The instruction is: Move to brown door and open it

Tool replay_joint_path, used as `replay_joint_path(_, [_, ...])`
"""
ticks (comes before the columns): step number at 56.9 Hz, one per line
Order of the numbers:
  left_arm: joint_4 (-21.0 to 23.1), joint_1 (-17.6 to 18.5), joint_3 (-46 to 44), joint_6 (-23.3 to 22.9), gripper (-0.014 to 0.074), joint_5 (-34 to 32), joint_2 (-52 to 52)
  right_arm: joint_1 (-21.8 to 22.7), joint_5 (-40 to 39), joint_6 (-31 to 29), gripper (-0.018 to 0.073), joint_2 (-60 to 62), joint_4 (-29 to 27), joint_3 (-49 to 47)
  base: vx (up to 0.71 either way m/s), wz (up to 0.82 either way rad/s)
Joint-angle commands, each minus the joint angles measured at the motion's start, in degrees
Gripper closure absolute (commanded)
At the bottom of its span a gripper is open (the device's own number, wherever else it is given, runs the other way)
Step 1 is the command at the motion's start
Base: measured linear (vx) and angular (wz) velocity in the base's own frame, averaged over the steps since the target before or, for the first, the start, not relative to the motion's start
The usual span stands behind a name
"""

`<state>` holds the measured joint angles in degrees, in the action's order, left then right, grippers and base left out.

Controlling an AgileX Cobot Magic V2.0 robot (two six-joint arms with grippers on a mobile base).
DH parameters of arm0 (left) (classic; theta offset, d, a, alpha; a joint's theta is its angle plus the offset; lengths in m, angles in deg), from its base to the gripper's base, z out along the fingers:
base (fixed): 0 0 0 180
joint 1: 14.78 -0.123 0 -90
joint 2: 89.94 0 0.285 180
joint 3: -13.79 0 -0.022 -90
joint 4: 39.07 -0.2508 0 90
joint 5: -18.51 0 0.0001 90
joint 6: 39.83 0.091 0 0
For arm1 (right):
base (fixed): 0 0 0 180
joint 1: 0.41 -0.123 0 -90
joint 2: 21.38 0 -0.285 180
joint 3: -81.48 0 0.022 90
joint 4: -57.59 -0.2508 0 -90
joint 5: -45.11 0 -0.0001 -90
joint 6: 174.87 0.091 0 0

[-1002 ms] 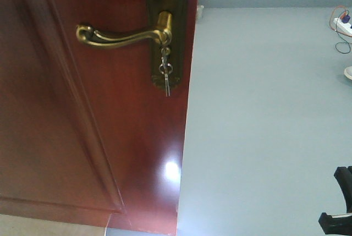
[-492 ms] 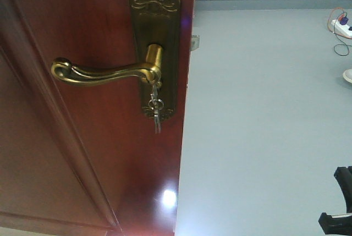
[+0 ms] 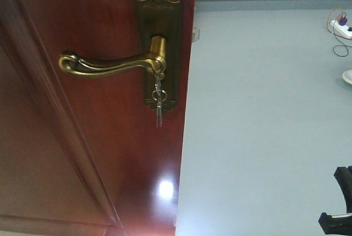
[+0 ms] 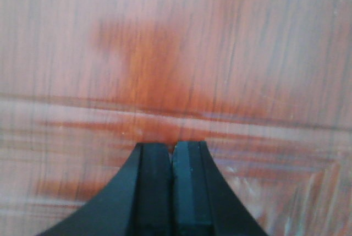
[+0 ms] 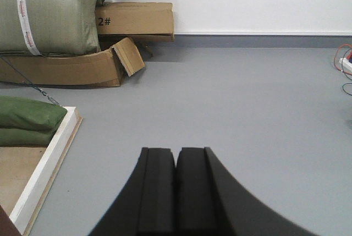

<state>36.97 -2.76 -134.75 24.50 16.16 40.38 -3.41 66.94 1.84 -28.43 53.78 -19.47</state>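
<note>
Left and right jaws together, empty. Just ahead of left jaws: brown door (image 4: 165,54), maybe touching. Heavy, stiff, slick; grab the brass lever (image 3: 107,65).

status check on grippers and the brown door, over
Left gripper shut, close to glossy reddish-brown wooden door. Right gripper shut, facing grey floor. Curved brass lever handle ungripped, keys hanging below. Nothing blocking it.

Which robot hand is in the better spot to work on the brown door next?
Probably the left. The left hand, shut, points straight at the brown door, close up. The right hand, also shut, faces only grey floor and boxes.
</note>
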Motion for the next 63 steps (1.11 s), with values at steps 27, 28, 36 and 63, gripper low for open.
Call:
replay_joint_path(27, [0.0,0.4,-1.6,0.0,0.0603,-1.4,-0.1,-0.1,-4.6,-0.4,0.0559,0.3,0.1,0.2,0.03,-0.01])
replay_joint_path(28, [0.0,0.4,-1.6,0.0,0.0603,-1.4,-0.1,-0.1,-4.6,-0.4,0.0559,0.3,0.1,0.2,0.03,-0.01])
replay_joint_path(36, [0.0,0.4,-1.6,0.0,0.0603,-1.4,-0.1,-0.1,-4.6,-0.4,0.0559,0.3,0.1,0.2,0.03,-0.01])
replay_joint_path(63, [0.0,0.4,-1.6,0.0,0.0603,-1.4,-0.1,-0.1,-4.6,-0.4,0.0559,0.3,0.1,0.2,0.05,-0.01])
